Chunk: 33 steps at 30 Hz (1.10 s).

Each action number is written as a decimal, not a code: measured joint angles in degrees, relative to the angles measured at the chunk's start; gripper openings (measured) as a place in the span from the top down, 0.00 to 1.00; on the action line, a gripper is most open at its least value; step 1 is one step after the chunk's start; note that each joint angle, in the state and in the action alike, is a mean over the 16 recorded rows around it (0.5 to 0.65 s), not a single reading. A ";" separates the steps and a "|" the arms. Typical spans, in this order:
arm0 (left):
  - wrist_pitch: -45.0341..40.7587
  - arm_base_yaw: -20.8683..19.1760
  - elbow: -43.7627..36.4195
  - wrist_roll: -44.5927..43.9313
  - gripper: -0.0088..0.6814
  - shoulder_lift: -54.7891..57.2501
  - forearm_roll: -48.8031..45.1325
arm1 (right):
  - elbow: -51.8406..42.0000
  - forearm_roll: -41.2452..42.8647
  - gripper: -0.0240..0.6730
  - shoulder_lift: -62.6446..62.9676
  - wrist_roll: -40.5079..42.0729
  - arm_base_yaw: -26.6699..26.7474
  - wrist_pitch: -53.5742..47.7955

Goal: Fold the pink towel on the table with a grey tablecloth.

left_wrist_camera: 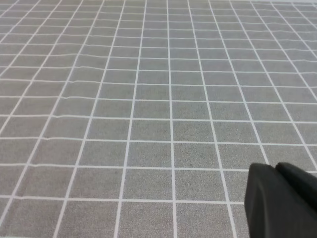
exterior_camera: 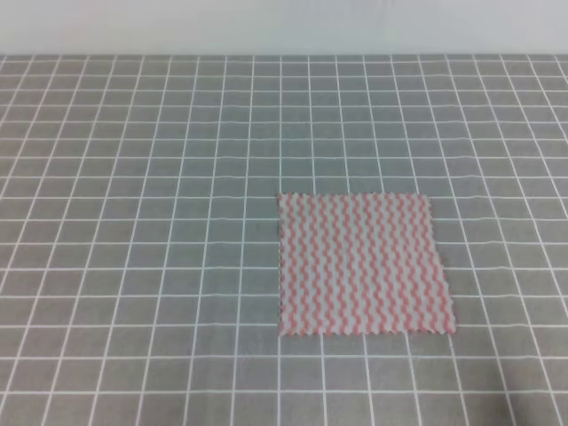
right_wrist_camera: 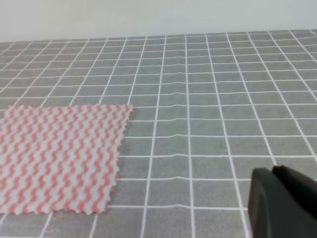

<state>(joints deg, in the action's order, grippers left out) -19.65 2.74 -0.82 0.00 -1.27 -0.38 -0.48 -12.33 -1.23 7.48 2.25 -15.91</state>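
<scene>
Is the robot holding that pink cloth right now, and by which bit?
No. The pink towel lies flat and untouched on the grey tablecloth; neither end effector is on it, and nothing is held.

One pink towel (exterior_camera: 362,264); one table with a grey tablecloth (exterior_camera: 133,222)

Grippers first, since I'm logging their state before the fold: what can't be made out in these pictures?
- Left gripper: left wrist view, only a dark tip, cut off by the corner; open or shut unclear.
- Right gripper: right wrist view, likewise.
- Pink towel: left part cut off there; whole in the high view.
</scene>
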 joint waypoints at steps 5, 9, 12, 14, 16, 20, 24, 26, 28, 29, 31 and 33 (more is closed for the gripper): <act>-0.15 -0.01 0.23 -0.12 0.99 0.29 -0.13 | 0.09 -1.53 0.99 0.04 0.03 -0.01 -0.17; 1.15 -0.01 0.15 0.37 0.99 0.29 0.19 | -0.09 -2.63 0.99 0.04 0.06 -0.01 -0.07; 2.76 0.00 0.08 2.37 0.99 0.10 2.87 | -0.09 -5.20 0.99 0.04 0.08 -0.01 0.11; 4.02 0.00 0.08 3.85 0.99 0.10 5.21 | -0.18 -9.04 0.99 0.02 0.08 0.00 0.28; 5.53 0.00 0.15 5.35 0.99 0.10 7.70 | -0.27 -14.46 0.99 0.04 0.07 -0.01 0.53; 9.62 0.00 0.08 8.42 0.99 0.02 13.94 | -0.35 -28.82 0.99 0.02 0.06 0.00 1.23; 13.88 0.01 0.00 11.27 0.99 -0.17 20.74 | -0.34 -44.24 0.99 0.04 0.06 -0.01 2.32; 15.92 0.01 0.00 11.86 0.99 -0.17 23.00 | -0.42 -51.35 0.99 0.02 0.04 0.00 2.97; 17.92 0.00 0.00 12.01 0.99 -0.06 24.55 | -0.41 -57.30 0.99 0.04 0.04 -0.01 3.56; 18.77 0.00 0.08 12.02 0.99 0.04 25.07 | -0.50 -59.76 0.99 0.02 0.04 0.00 3.84; 20.38 0.00 0.15 12.04 0.99 0.14 26.05 | -0.40 -63.04 0.99 0.04 0.06 -0.01 4.33; 21.87 -0.01 0.15 12.08 0.99 0.24 26.73 | -0.30 -64.83 0.99 0.06 0.07 -0.01 4.80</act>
<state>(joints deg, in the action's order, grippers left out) 2.22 2.73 -0.67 12.08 -1.03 26.35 -0.78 -77.15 -1.17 7.55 2.24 -11.11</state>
